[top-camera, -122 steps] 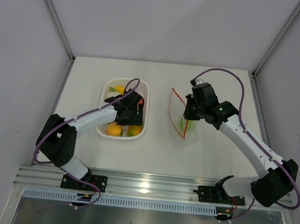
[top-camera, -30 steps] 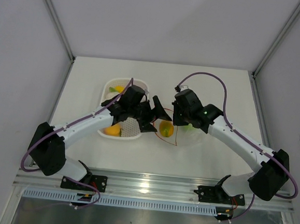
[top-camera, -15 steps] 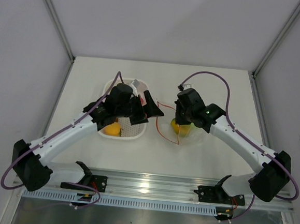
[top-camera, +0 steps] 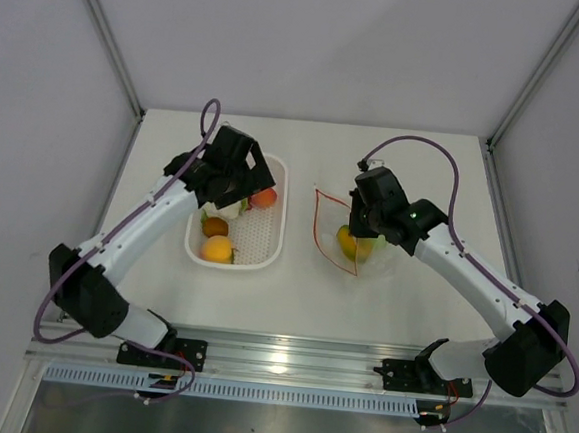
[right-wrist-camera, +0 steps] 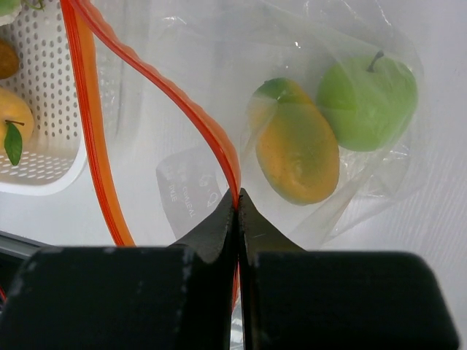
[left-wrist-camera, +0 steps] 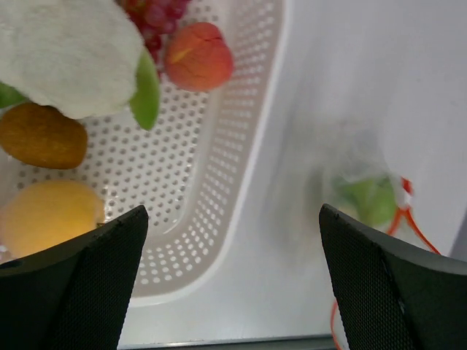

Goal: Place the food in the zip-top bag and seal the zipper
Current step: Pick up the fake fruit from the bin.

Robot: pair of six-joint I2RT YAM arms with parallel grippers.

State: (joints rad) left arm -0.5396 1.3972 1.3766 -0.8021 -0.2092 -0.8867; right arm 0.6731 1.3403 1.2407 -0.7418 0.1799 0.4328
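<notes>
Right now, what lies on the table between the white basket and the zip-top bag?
Nothing. The strip of table between the basket and the zip-top bag is bare, as both the top external and left wrist views show.

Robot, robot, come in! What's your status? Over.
Left tool open, empty, above basket. Right tool shut on zipper, holding bag mouth open. Mango, green apple bagged; peach, cauliflower in basket. Bag mouth unblocked.
</notes>
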